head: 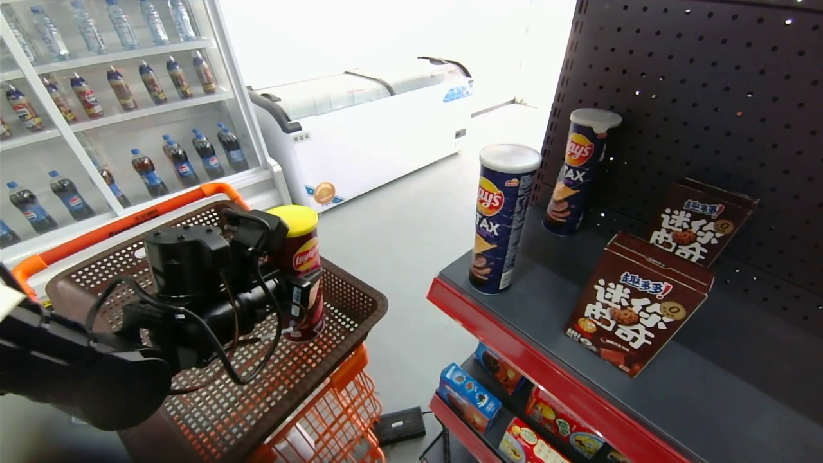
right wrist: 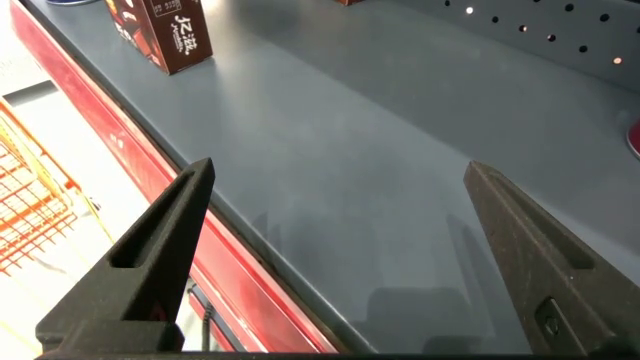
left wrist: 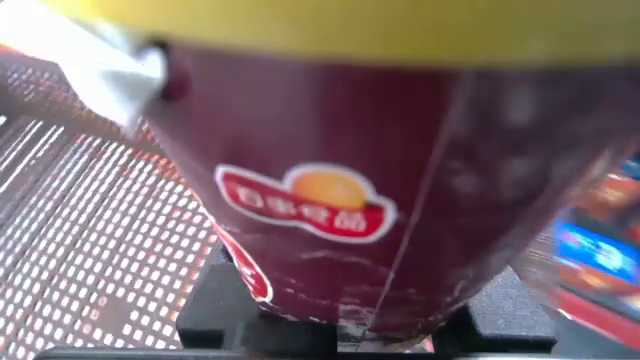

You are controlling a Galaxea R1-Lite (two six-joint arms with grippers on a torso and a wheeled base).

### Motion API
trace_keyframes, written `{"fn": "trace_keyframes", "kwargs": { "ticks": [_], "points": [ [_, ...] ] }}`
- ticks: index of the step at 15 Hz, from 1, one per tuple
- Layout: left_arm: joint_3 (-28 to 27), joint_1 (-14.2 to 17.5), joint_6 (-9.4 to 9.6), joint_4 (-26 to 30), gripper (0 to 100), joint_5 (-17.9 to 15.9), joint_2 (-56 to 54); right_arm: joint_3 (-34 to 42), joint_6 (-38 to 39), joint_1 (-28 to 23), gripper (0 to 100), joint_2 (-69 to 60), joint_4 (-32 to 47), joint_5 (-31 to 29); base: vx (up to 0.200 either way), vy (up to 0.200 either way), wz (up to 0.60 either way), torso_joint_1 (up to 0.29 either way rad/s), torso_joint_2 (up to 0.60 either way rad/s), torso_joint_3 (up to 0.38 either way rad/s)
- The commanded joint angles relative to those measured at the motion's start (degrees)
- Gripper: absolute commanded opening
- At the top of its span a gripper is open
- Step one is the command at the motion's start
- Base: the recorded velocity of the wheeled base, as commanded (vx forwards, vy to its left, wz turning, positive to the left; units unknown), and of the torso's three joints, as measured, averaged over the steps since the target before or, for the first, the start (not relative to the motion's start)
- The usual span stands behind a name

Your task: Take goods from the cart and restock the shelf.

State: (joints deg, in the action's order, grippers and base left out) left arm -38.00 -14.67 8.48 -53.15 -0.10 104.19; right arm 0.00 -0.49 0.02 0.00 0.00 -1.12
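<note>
Clipping the rim of the cart basket (head: 352, 284) is risked: the maroon can (head: 306, 257), clamped by the left gripper (head: 284, 270) over that basket, could be tilted or dropped if swung low.

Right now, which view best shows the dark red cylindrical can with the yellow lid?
The head view: the dark red cylindrical can shows full-height, upright in the left hand. The left wrist view crops the can close up; the right wrist view faces the grey shelf.

Left claw (head: 290, 265) clenched; right claw (right wrist: 340, 178) wide open.
</note>
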Motion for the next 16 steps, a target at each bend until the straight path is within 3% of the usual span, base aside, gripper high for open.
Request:
{"fn": "trace_keyframes", "kwargs": {
  "ticks": [1,4,7,8,9,10,13,14,15,16],
  "points": [
    [-2.9,-0.2,0.22,7.6,0,-3.9,-9.7,0.0,0.0,0.1,100,0.0,0.0,0.0,0.0,0.0,0.0,0.0,0.0,0.0],
    [-7.7,-0.5,0.13,18.3,0,-10.0,-17.5,0.0,0.0,0.1,100,0.0,0.0,0.0,0.0,0.0,0.0,0.0,0.0,0.0],
    [-13.3,-0.9,-0.14,19.5,0,-10.6,-19.5,0.0,0.0,0.1,100,0.0,0.0,0.0,0.0,0.0,0.0,0.0,0.0,0.0],
    [-13.9,-3.8,-0.22,21.2,0,-10.5,-20.8,0.0,0.0,0.1,100,0.0,0.0,0.0,0.0,0.0,0.0,0.0,0.0,0.0],
    [-13.8,-4.8,-0.31,21.9,0,-10.5,-21.2,0.0,0.0,0.1,100,0.0,0.0,0.0,0.0,0.0,0.0,0.0,0.0,0.0],
    [-14.1,-7.3,-1.1,26.1,0,-10.3,-23.1,0.0,0.0,0.1,100,0.0,0.0,0.0,0.0,0.0,0.0,0.0,0.0,0.0],
    [-15.9,-9.6,-2.07,29.3,0,-10.9,-23.8,0.0,0.0,0.1,100,0.0,0.0,0.0,0.0,0.0,0.0,0.0,0.0,0.0],
    [-15.4,-12.4,-3.21,29.3,0,-11.5,-23.8,0.0,0.0,0.1,100,0.0,0.0,0.0,0.0,0.0,0.0,0.0,0.0,0.0],
    [-13.6,-13.5,-5.85,29.7,0,-12.0,-25.2,0.0,0.0,0.1,100,0.0,0.0,0.0,0.0,0.0,0.0,0.0,0.0,0.0],
    [-13.1,-14.1,-6.46,29.3,0,-12.5,-26.1,0.0,0.0,0.1,100,0.0,0.0,0.0,0.0,0.0,0.0,0.0,0.0,0.0]
  ]
}}
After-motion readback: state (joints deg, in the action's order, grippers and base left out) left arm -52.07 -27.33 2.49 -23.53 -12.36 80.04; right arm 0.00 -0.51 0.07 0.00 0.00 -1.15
